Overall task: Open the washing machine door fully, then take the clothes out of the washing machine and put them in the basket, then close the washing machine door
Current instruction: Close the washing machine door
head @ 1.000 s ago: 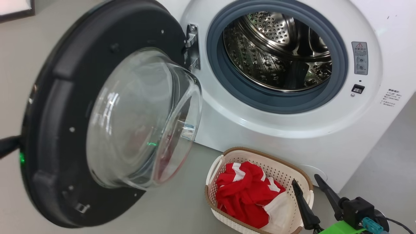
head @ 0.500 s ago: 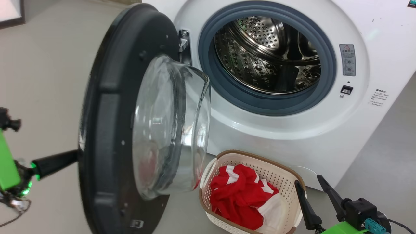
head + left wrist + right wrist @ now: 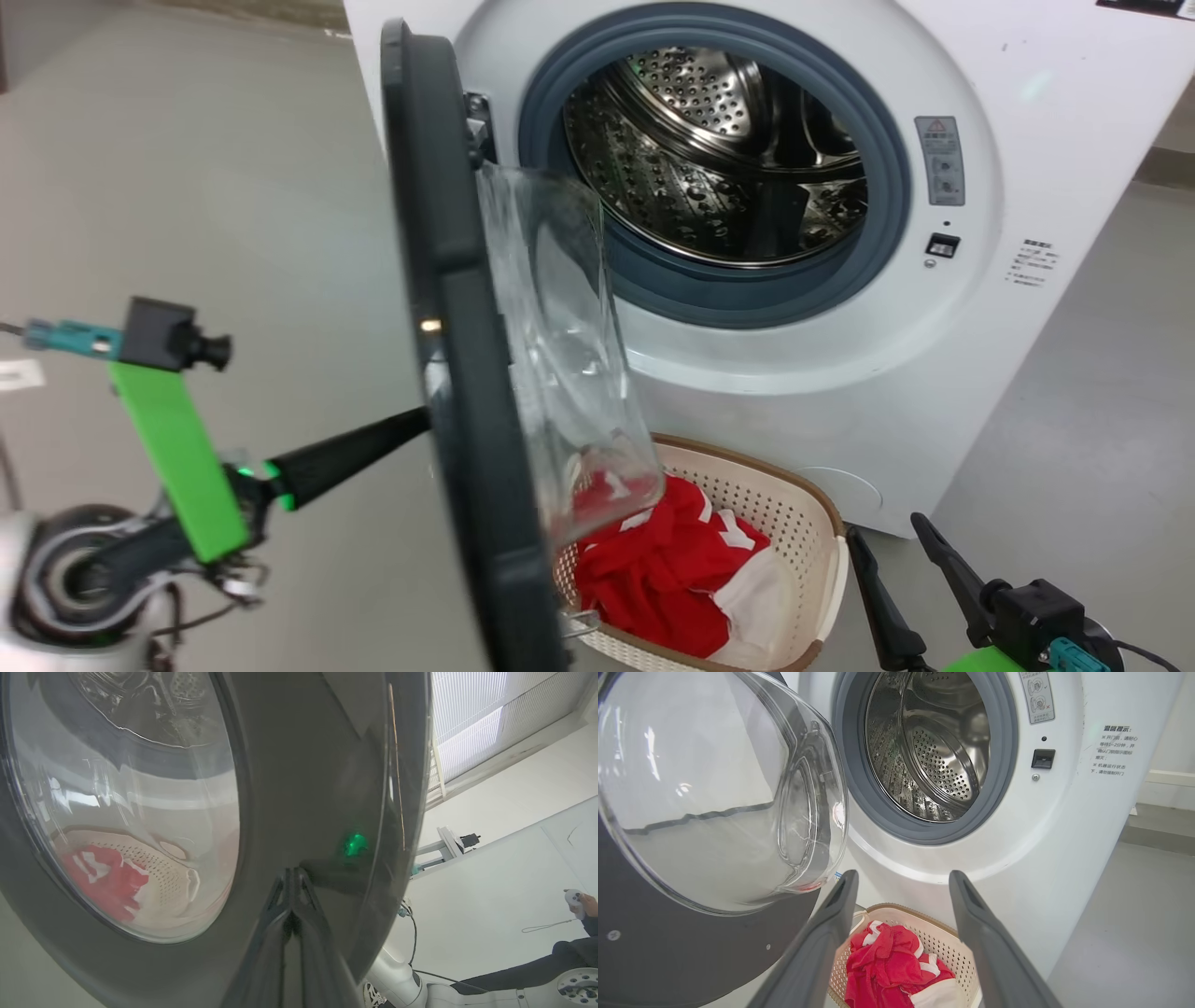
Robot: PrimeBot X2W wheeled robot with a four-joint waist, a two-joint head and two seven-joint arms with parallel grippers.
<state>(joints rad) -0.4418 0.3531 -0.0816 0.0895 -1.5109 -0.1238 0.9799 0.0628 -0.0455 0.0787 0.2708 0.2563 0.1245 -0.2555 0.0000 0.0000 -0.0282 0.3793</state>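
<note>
- The washing machine door [image 3: 457, 327] stands roughly square to the front of the washing machine [image 3: 1027, 93]. It shows edge-on in the head view, hinged at its upper end beside the grey gasket [image 3: 878, 233].
- The door is round, so it has no long axis of its own. Its flat plane runs outward from the machine, and the glass bowl [image 3: 560, 373] bulges toward the basket side, away from the left arm.
- The left gripper [image 3: 415, 422] has its 2 fingers clenched together on nothing, their tips touching the glossy black outer rim beside the window. Pressed into 1 stiff prod, they probably serve to push the door toward the opening.
- The drum [image 3: 709, 159] looks bare.
- The clothes [image 3: 653, 569] lie crumpled in the basket [image 3: 794, 523], which sits on the floor just in front of the machine. The crumpled red fabric has no clear direction.
- So the step in hand seems to be the closing.
- The right gripper [image 3: 887, 534] hangs low, just right of the basket, with its fingers spread wide and empty, pointing at the machine. It is likely parked clear of the door's path.
- The bowl's lower edge overlaps the basket in the head view, and whether it clears the rim cannot be told.
</note>
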